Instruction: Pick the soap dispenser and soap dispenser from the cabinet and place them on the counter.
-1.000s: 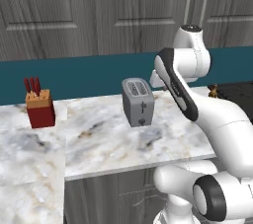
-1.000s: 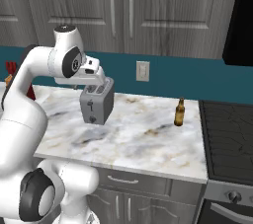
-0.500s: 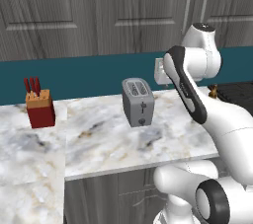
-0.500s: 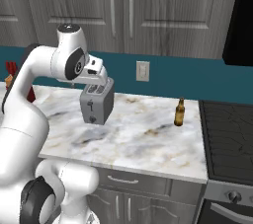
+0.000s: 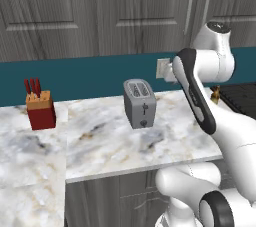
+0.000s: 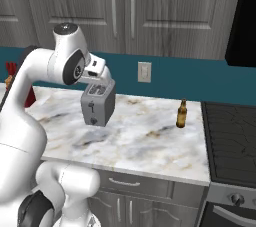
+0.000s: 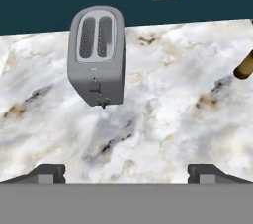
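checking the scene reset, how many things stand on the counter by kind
toaster: 1
knife block: 1
brown bottle: 1
total on the counter: 3

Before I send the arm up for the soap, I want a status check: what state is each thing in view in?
cabinet: doors shut.
gripper: open, empty, above the counter.
counter: no soap dispenser on it.
toaster: upright, slots empty.
brown bottle: upright, near the stove.
knife block: upright, red handles in it.
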